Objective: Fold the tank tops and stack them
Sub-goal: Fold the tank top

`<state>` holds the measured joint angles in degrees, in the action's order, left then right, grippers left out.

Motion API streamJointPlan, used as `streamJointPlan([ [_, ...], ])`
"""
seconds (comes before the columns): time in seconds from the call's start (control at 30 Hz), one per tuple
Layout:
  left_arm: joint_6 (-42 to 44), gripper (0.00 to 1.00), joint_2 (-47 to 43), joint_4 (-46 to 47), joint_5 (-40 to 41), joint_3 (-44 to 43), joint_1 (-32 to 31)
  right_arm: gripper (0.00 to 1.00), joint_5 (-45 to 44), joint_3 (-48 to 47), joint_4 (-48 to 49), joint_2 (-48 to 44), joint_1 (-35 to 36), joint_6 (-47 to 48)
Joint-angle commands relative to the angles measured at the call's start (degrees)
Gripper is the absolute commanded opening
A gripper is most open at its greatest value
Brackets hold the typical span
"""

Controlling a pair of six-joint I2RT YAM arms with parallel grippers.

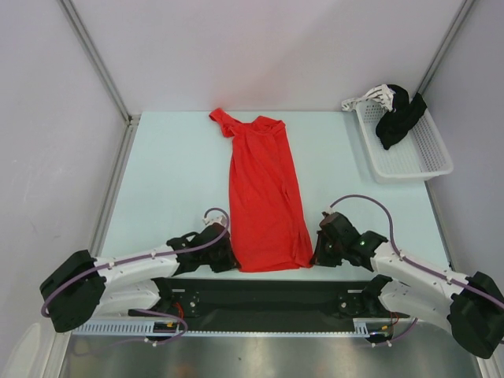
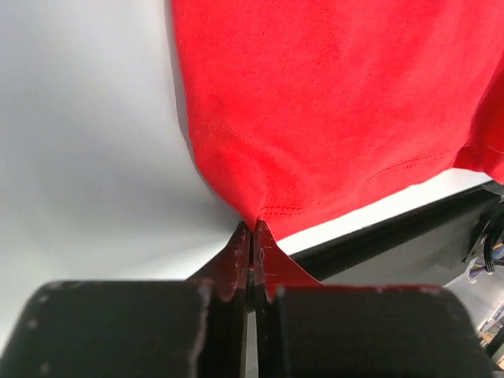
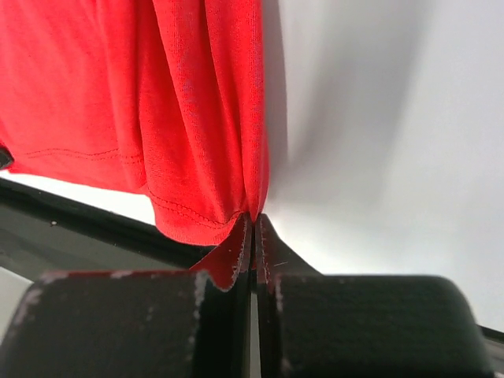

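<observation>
A bright red tank top [image 1: 265, 197] lies lengthwise on the table, straps at the far end, hem at the near edge. My left gripper [image 1: 227, 253] is shut on the hem's near left corner; in the left wrist view the red fabric [image 2: 331, 102] runs into the closed fingertips of the gripper [image 2: 253, 228]. My right gripper [image 1: 318, 250] is shut on the hem's near right corner; the right wrist view shows bunched red fabric [image 3: 157, 110] pinched at the closed tips of the gripper [image 3: 252, 220].
A white mesh basket [image 1: 417, 161] stands at the back right with a black garment [image 1: 398, 118] and a white one [image 1: 370, 98] draped in it. A black strip [image 1: 268, 293] runs along the table's near edge between the arm bases.
</observation>
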<state>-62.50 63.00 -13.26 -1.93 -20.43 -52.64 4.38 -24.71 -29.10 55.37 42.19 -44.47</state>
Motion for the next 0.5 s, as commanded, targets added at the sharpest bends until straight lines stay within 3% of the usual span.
streamJointPlan([
  [0.0, 1.9, 0.00, 1.1, -9.8, 6.5, 0.1, -0.3, 0.00, 0.0, -1.1, -2.4, -2.1, 0.6, 0.3],
  [0.2, 2.5, 0.00, -4.9, -16.3, 4.4, -2.6, -0.3, 0.00, -0.3, -5.0, -5.5, -3.3, 1.0, 2.0],
  [0.3, 4.3, 0.00, -8.2, -20.4, 7.1, -6.5, -0.1, 0.00, -2.5, -9.0, -6.6, -2.1, 1.0, 3.9],
  [0.47, 11.3, 0.00, -3.7, -21.8, 9.2, -14.5, 5.3, 0.00, -3.2, -16.9, -5.2, 5.5, -1.1, 8.2],
])
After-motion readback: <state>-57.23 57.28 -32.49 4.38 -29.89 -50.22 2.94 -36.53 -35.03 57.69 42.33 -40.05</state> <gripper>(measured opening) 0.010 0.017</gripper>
